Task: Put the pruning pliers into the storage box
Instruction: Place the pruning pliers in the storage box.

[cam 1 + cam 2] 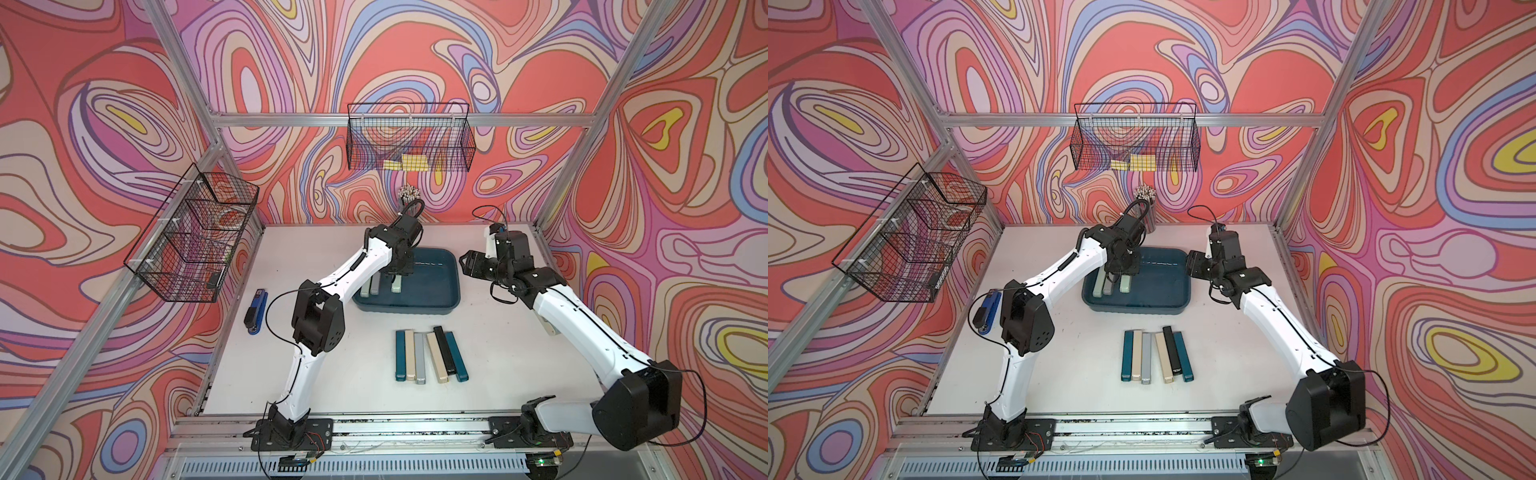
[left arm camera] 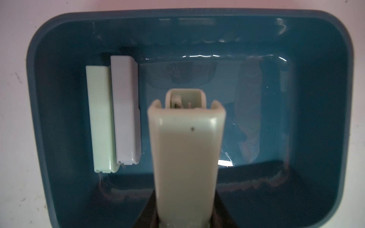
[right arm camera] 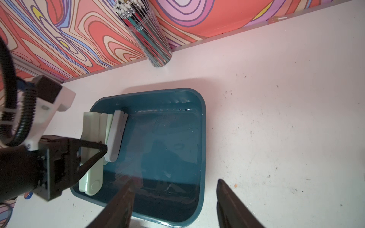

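The left pincer [image 1: 398, 275] is clamped on a pale green pliers case [image 2: 187, 148] above the storage box [image 1: 415, 309], where two more cases [image 2: 125, 110] lie at 9 o'clock. The right pincer [image 3: 174, 182] hangs partly open and empty at the box's 3 o'clock. Six cases [image 1: 436, 357] line the counter [image 1: 332, 374] at 6 o'clock.

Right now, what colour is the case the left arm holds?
Pale green; the held case shows best in the left wrist view.
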Controlling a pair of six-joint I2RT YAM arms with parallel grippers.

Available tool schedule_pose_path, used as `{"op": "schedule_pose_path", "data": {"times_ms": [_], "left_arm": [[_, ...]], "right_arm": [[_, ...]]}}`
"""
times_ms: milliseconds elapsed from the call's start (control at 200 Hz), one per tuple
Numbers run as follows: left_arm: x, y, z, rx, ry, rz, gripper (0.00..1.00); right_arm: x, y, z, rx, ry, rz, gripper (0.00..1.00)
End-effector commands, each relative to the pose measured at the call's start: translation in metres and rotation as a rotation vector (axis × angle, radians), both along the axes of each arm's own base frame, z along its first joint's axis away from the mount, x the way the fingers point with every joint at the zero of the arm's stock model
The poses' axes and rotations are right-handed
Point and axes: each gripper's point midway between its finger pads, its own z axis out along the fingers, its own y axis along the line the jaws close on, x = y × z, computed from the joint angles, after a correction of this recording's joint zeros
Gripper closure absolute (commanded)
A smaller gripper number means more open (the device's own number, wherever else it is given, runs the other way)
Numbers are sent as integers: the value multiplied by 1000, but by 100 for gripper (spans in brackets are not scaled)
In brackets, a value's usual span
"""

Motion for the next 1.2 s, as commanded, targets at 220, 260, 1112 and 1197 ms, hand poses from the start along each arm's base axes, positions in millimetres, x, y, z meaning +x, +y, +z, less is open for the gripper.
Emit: {"op": "schedule_pose_path", "data": {"times_ms": [220,260,1112,1197], "left_arm": [[41,5,-35,22,-32,-20,74],[42,5,-41,26,-29,-18,74],[76,37,-94,170,-62,94,70],[77,40,-97,168,-57,105,70]], "right_arm": [[-10,-5,-7,-33,22,-2,33],[-10,-4,-8,-33,25,-1,33],[5,4,-34,-19,76,1,34],[6,4,-36,-15,83,2,34]]}}
